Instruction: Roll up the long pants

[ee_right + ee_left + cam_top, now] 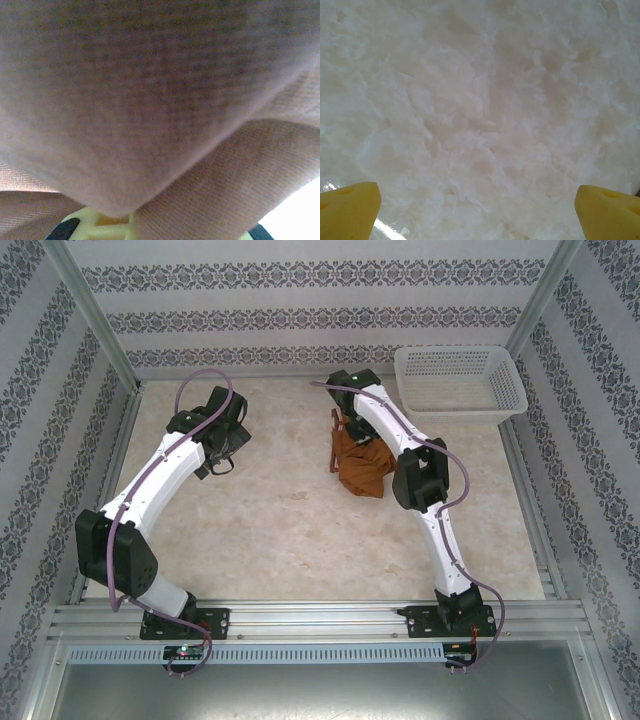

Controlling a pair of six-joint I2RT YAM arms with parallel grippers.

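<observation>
Left arm and right arm: white curved shells, black joint housings. A mauve cable runs along each. Black base plates sit at the bottom of the frame. Left wrist view: yellow fingers, rounded, in the lower corners. Right wrist view: pale yellow finger base, black inserts.
</observation>
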